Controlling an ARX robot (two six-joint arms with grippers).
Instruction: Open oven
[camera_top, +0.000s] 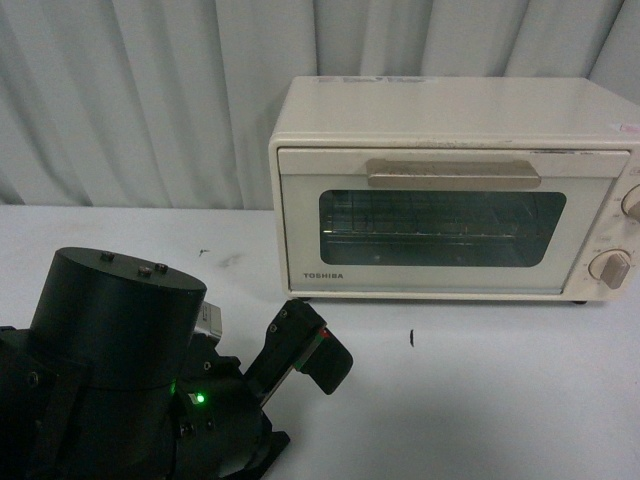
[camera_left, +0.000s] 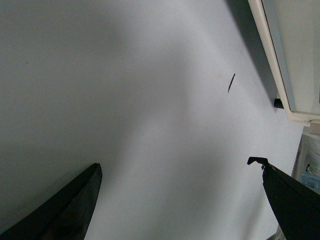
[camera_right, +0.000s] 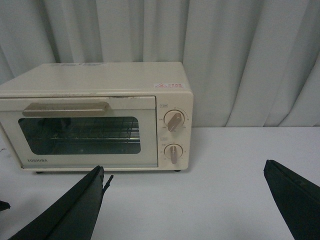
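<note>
White table (camera_top: 500, 380): closed oven (camera_top: 450, 200) beyond both spread jaws.

Bare table (camera_top: 500, 400) is running from the oven (camera_top: 450, 120) door to the near edge, giving a straight way in. The door is sitting closed, and its bar handle (camera_top: 453, 173) is sticking out along the top edge with open air in front. Left arm (camera_top: 110, 370) is filling the near-left corner and blocking that side. Curtain (camera_top: 150, 100) is hanging close behind the oven, closing off the far side. Right of the oven, more bare table is showing. Left gripper (camera_left: 175, 167) is hanging spread wide over bare table. Right gripper (camera_right: 183, 170) is facing the door, spread wide too.
</note>
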